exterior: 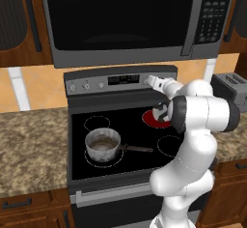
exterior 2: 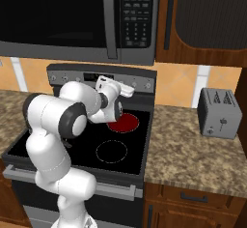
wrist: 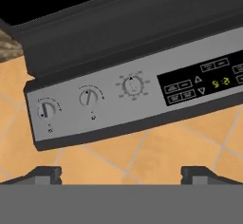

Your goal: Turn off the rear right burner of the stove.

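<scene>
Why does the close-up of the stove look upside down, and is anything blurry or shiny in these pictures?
Hand view: the camera has rolled with the hand, so the knobs and display sit tilted and inverted, edges slightly soft. Left base view: the red burner glows flat, without glare; the pot shows a soft sheen. Right base view: even light, faint shadow beneath the toaster, nothing out of focus.

The stove's (wrist: pixel 142 52) small display (wrist: pixel 221 81) is showing yellow-green digits that look like "9:2". The tiny marks by its knobs are staying too blurry to read.
</scene>
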Tool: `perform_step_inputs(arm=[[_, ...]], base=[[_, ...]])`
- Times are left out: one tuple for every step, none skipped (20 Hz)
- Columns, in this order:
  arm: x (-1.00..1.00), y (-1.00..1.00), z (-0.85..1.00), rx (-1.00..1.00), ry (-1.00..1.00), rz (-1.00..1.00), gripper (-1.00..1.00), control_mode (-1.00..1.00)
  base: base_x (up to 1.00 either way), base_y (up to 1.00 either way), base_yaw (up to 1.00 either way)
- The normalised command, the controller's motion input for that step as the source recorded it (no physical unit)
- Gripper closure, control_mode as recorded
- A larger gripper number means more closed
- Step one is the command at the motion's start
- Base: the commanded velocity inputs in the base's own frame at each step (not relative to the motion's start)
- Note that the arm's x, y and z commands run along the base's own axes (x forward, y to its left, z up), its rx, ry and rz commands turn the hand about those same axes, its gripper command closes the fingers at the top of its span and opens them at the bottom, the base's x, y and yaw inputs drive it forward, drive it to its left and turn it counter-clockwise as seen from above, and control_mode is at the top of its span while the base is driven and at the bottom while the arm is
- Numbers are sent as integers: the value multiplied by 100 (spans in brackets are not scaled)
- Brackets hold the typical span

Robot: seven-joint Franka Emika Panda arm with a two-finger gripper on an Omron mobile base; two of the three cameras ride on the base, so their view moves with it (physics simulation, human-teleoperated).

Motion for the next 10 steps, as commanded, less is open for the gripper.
perform_step_inputs(arm=[[-15,-14,-42,13,-5,7,-100,-100],[-24,-17,-36,14,-2,5,-100,-100],[-31,-14,-37,13,-1,2,-100,-100],[-40,-14,-37,11,-1,0,-100,-100],[-47,-17,-35,9,0,0,-100,-100],[-43,-16,-32,5,-1,0,-100,-100],[-38,-17,-26,3,-4,0,-100,-100],[-29,-18,-20,0,-9,0,-100,-100],[-20,-18,-17,0,-11,0,-100,-100],[-11,-19,-15,0,-10,0,-100,-100]], base=[[0,0,0],[0,0,0],[0,0,0],[0,0,0],[0,0,0],[0,0,0],[0,0,0],[0,0,0],[0,0,0],[0,0,0]])
